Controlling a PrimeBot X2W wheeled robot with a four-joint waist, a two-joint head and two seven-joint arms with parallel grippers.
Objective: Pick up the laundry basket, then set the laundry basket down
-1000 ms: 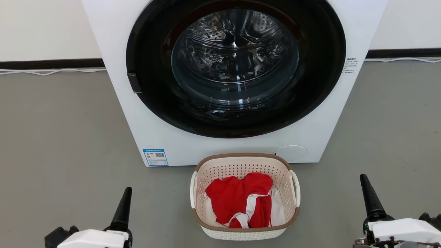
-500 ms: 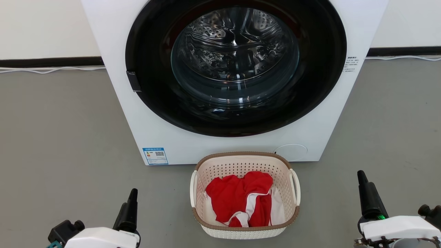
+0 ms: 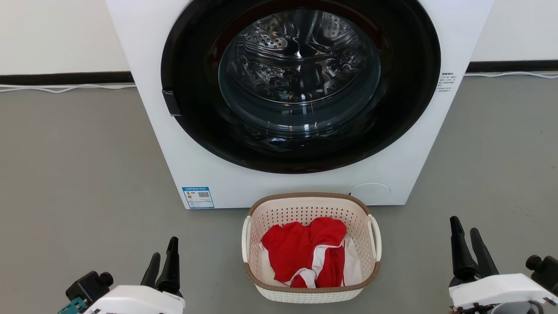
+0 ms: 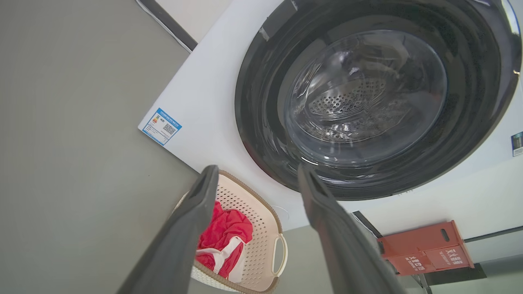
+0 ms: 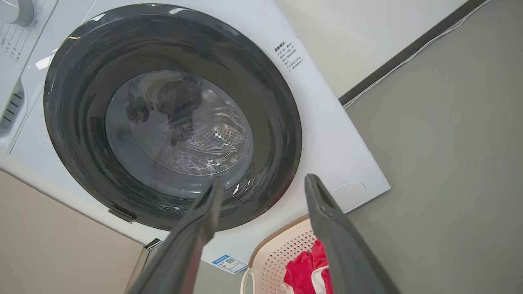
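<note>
The laundry basket (image 3: pixel 305 210) stands on the grey floor right in front of the washing machine. It is cream, perforated, with a brown rim and two white loop handles, and it holds red and white cloth (image 3: pixel 305 250). My left gripper (image 3: pixel 164 247) is open, low and to the left of the basket, well apart from it. Equally clear of it on the right is my right gripper (image 3: pixel 463 224), also open. The left wrist view has the left gripper (image 4: pixel 257 168) empty, the basket (image 4: pixel 261 228) partly behind one finger. In the right wrist view the right gripper (image 5: pixel 264 180) is empty, off to the right of the basket (image 5: pixel 282 245).
A large white washing machine (image 3: pixel 196 165) with a dark round door stands just behind the basket. A white cable (image 3: pixel 65 89) runs along the wall base. An orange-red box (image 4: pixel 425 249) sits beside the machine. Grey floor spreads to both sides.
Both wrists have turned, so two fingers of each gripper now show where one did. The left gripper has only turned in place. The basket has not moved.
</note>
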